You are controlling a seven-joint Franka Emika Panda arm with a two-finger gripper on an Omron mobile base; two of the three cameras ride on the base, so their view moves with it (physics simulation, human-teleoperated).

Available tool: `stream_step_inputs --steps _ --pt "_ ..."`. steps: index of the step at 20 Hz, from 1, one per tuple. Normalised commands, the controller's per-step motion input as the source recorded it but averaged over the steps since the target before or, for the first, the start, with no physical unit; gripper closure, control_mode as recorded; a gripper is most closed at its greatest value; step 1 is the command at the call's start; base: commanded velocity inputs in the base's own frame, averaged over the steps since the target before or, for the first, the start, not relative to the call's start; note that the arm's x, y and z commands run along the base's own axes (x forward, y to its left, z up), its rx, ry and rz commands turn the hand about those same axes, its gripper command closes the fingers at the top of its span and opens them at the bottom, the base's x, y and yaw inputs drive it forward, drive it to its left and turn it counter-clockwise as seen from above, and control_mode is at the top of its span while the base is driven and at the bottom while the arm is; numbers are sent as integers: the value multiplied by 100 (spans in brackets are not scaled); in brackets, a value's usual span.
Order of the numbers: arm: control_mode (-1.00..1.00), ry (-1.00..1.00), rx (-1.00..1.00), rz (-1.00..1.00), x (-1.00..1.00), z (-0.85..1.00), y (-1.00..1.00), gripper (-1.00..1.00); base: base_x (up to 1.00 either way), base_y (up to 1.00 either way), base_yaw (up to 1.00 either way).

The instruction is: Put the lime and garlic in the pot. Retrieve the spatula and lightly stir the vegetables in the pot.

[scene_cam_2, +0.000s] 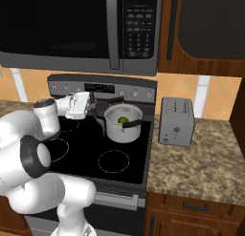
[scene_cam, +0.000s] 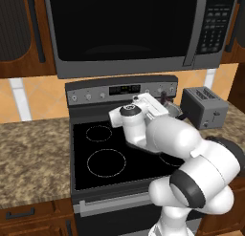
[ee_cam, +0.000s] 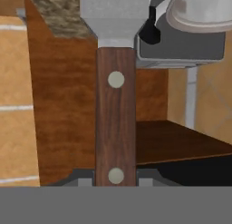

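claw (scene_cam_2: 92, 105) clamped on spatula (ee_cam: 116, 82), left of pot (scene_cam_2: 123, 123); lime (scene_cam_2: 122, 120) inside. lower blade gently, stir slow, avoid rim.

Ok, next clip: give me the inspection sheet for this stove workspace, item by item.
Surface: black glass stovetop between speckled stone counters.
Job's things: pot on the back right burner, lime inside; garlic not made out; spatula in the claw, its blade pointing away from the hand.
Clutter: grey toaster on the right counter.
Grippers: claw shut on the spatula's wooden handle, held left of the pot and above the stovetop.
Cables: nothing seen.
Surroundings: microwave above the stove, wooden cabinets, tiled backsplash.
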Motion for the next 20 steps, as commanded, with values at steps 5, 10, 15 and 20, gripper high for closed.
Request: stream_step_inputs --steps 5,10,15,20 --pt "-100 1 -15 4 12 16 22 100 0 0 0" --pt "-100 8 -16 2 1 15 14 100 0 0 0" --pt "-100 11 -12 1 4 36 1 100 0 0 0" --pt "-100 3 0 2 44 6 0 100 0 0 0"
